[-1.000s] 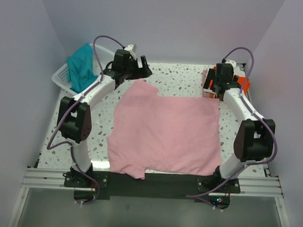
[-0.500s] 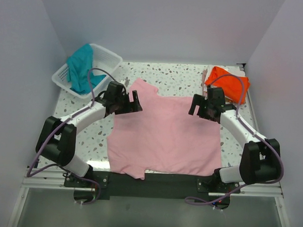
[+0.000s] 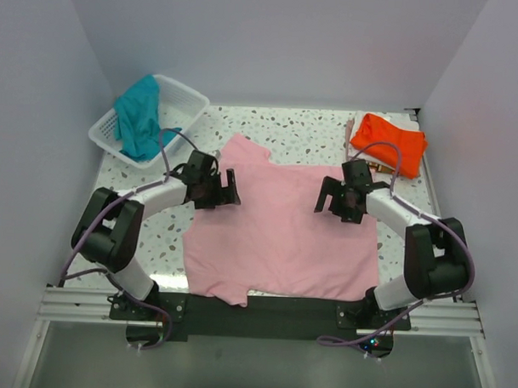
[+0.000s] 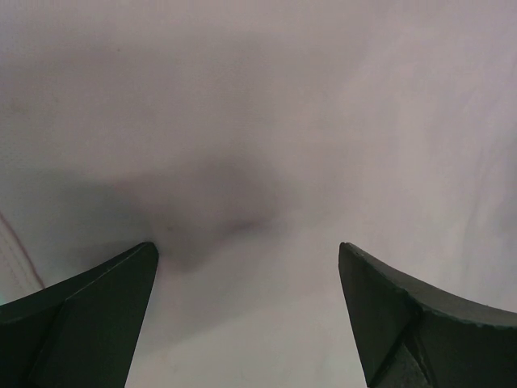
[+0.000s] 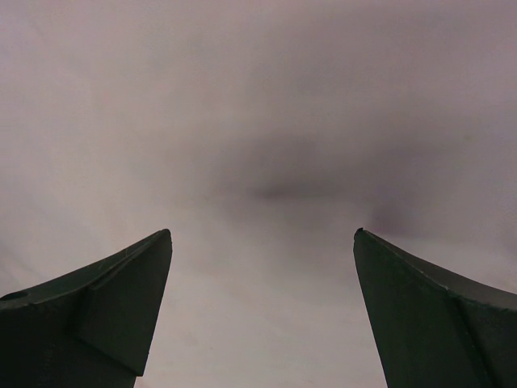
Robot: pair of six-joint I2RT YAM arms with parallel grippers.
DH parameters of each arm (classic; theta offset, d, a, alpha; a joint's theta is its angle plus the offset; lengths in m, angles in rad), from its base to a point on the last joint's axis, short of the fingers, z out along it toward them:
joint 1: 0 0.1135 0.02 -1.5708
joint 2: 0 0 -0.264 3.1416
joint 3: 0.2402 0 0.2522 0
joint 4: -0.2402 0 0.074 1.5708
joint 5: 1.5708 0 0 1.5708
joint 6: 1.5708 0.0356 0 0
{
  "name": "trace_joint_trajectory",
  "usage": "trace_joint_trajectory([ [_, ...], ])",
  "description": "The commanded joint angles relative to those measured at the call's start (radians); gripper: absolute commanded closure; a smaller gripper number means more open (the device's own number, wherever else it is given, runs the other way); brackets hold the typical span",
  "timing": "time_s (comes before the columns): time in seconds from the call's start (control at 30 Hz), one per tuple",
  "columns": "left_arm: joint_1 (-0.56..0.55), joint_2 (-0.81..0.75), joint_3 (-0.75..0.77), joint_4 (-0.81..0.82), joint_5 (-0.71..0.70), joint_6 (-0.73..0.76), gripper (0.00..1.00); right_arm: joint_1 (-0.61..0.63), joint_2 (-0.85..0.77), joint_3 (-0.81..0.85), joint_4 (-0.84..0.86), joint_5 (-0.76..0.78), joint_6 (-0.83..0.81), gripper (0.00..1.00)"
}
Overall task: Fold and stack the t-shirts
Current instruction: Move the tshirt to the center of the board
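Observation:
The light pink t-shirt [image 3: 279, 224] lies spread flat across the middle of the table. My left gripper [image 3: 228, 189] is open, low over the shirt's upper left part near the sleeve. My right gripper [image 3: 327, 196] is open, low over the shirt's upper right part. In the left wrist view the pink cloth [image 4: 258, 145] fills the frame between the spread fingers [image 4: 97, 315]. The right wrist view shows the same pink cloth [image 5: 258, 121] between its open fingers [image 5: 436, 315]. A folded orange t-shirt [image 3: 388, 141] lies at the back right. A teal t-shirt [image 3: 138, 117] hangs over the basket.
A white lattice basket [image 3: 181, 98] stands at the back left corner. Walls close in the table on the left, back and right. A metal rail [image 3: 255, 311] runs along the near edge by the arm bases.
Both arms swung from the back down and toward the front over the pink shirt. The right arm has uncovered the orange shirt, the left arm the basket.

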Motion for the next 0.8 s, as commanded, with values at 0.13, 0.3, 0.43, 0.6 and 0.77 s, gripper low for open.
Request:
trace_joint_trajectory([
  [0.13,0.003,0.150,0.120,0.020,-0.009,0.032,0.01,-0.004,0.108,0.045,0.001,0.029,0.039,0.02],
  [0.3,0.009,0.266,0.247,-0.020,0.001,0.066,0.01,-0.011,0.177,0.099,-0.030,0.072,0.036,0.03],
  [0.43,0.018,0.332,0.336,-0.045,0.005,0.081,0.01,-0.028,0.223,0.167,-0.039,0.086,0.033,0.03],
  [0.6,0.023,0.433,0.516,-0.098,0.008,0.121,0.01,-0.048,0.311,0.266,-0.071,0.095,0.024,0.03],
  [0.77,0.023,0.513,0.698,-0.121,0.051,0.149,0.01,-0.057,0.374,0.401,-0.102,0.095,0.005,0.03],
])
